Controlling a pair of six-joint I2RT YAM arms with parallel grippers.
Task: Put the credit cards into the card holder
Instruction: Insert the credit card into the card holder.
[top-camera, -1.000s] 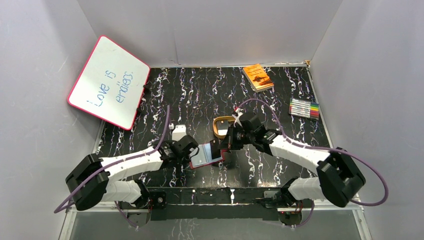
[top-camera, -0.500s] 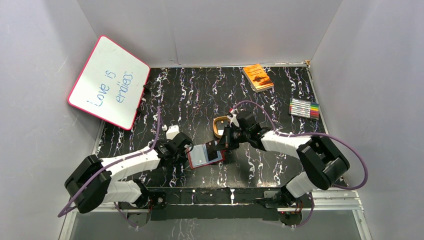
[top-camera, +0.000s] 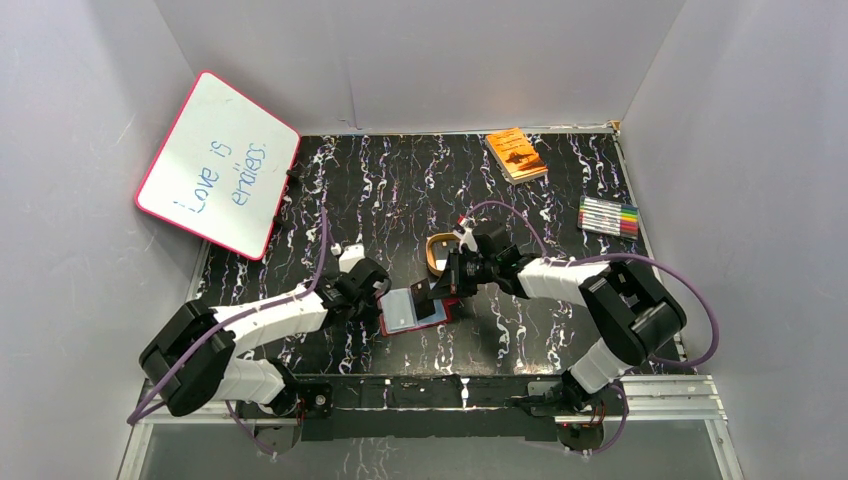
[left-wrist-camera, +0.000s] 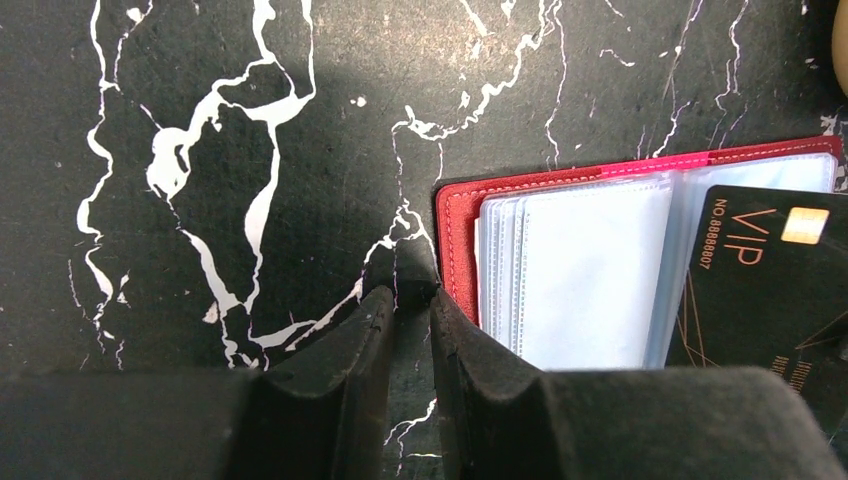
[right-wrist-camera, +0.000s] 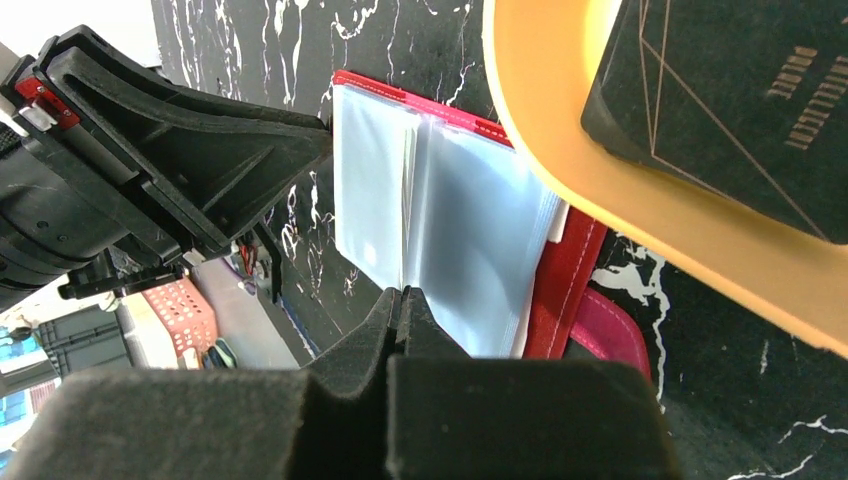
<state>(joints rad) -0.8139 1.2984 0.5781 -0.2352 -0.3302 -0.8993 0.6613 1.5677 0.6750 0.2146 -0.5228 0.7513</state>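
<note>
Card holder (left-wrist-camera: 580, 270) open flat, edge just beside left gripper (left-wrist-camera: 410, 300).

Left wrist view: card holder (left-wrist-camera: 560, 200) runs off the right edge. Its lower left corner sits behind one finger of the left gripper (left-wrist-camera: 410, 300), so contact cannot be resolved. Black VIP card (left-wrist-camera: 770, 280) is cut by the right and bottom edges; fine print at its lower right is unreadable.

Right wrist view: gold tray (right-wrist-camera: 560, 130) is cropped at the top and right. Second black card (right-wrist-camera: 730, 90) is likewise cropped, lettering blurred; whether it lies in the tray or over the rim is unclear. Holder's near edge is hidden behind the right gripper (right-wrist-camera: 400, 292). Background at lower left is out of focus.

Top view: orange book (top-camera: 516, 153) title is too small to read; marker pack (top-camera: 609, 216) is not countable
</note>
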